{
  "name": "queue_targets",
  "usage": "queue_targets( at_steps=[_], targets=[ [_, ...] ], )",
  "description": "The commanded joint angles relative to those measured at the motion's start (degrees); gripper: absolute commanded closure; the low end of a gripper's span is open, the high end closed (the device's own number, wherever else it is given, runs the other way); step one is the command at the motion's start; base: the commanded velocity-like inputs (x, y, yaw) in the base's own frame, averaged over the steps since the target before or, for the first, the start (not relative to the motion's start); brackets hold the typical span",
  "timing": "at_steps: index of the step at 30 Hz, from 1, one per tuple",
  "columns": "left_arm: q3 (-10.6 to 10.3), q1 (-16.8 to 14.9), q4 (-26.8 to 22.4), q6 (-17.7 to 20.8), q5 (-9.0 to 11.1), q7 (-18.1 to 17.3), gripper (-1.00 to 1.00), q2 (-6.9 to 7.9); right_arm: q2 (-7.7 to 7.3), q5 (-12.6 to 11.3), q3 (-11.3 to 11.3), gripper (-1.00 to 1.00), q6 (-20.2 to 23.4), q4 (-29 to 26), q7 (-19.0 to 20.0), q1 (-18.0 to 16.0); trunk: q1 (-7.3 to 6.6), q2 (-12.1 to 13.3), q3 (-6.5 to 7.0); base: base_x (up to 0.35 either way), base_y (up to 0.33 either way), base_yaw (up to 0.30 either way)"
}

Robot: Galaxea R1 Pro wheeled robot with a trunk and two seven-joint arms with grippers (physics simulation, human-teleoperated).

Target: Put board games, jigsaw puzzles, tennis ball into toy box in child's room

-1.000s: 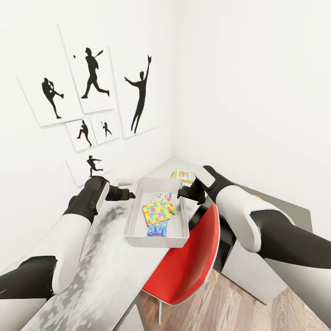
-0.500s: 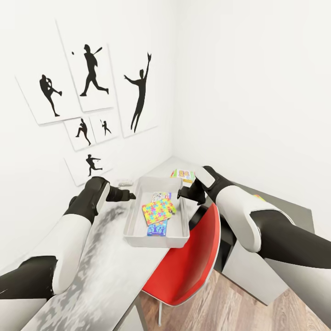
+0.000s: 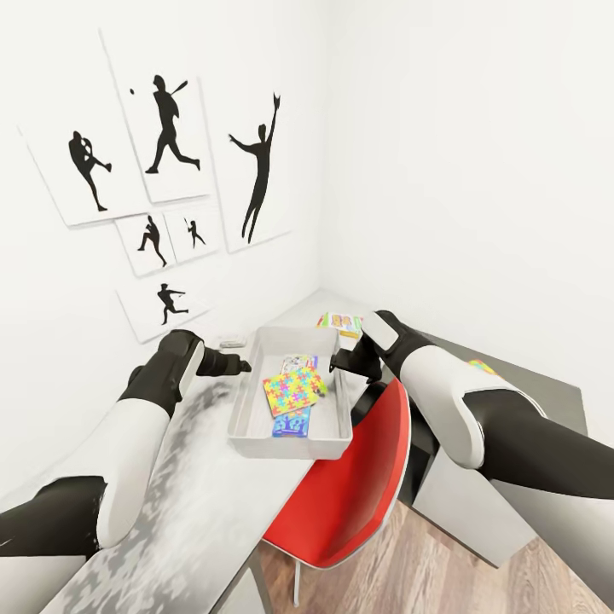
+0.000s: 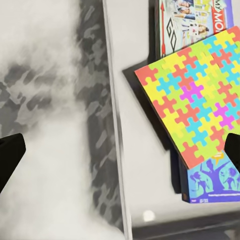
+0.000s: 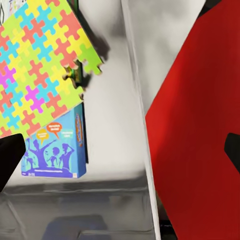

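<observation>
The light grey toy box (image 3: 246,408) stands on the pale table (image 3: 183,503). In it a jigsaw puzzle (image 3: 294,390) lies tilted over a light blue board game (image 3: 292,423) and a second board game (image 3: 296,363). A yellow-green board game (image 3: 341,322) lies on the table behind the box. Another jigsaw puzzle (image 3: 483,367) rests on the dark lower wing. My left gripper (image 3: 240,366) hovers open at the box's left wall (image 4: 115,125), beside the puzzle (image 4: 195,100). Open too, my right gripper (image 3: 338,365) is at the right rim (image 5: 137,100), beside the puzzle. The tennis ball and the bed are out of view.
A red chair (image 3: 350,486) is tucked under the table, just right of the box and below my right arm. White walls meet in the corner behind, with black sports pictures (image 3: 170,136) on the left one. A small grey object (image 3: 232,342) lies by that wall. Wood floor (image 3: 529,580) shows at the right.
The whole head view has drifted slightly, so the camera moved. Both arms and the toys in the box keep their places.
</observation>
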Motion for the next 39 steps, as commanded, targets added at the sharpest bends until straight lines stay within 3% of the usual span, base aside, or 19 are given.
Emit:
queue_targets(
  at_steps=[1,12,33,39],
  targets=[
    [0.3,0.0,-0.1,0.2,-0.6,-0.5,-1.00,-0.06,0.00,-0.6,0.3,-1.00,0.1,-0.1,-0.5,0.0,0.24,-0.5,-0.27,0.000,0.000,0.000],
    [0.3,0.1,0.0,0.1,-0.5,-0.5,-1.00,-0.01,0.00,-0.6,2.9,-1.00,0.1,-0.1,-0.5,0.0,2.66,-4.9,-2.25,0.000,0.000,0.000],
    [0.5,0.4,0.5,-0.4,-0.7,-0.9,-1.00,0.56,0.00,-0.6,3.1,-1.00,0.1,-0.1,-0.4,0.0,7.27,-13.3,-6.02,0.000,0.000,0.000],
    [0.5,0.7,0.6,-0.5,-0.8,-0.8,-1.00,0.58,0.00,-0.6,3.1,-1.00,0.1,-0.1,-0.4,0.0,7.27,-13.3,-6.02,0.000,0.000,0.000]
  ],
)
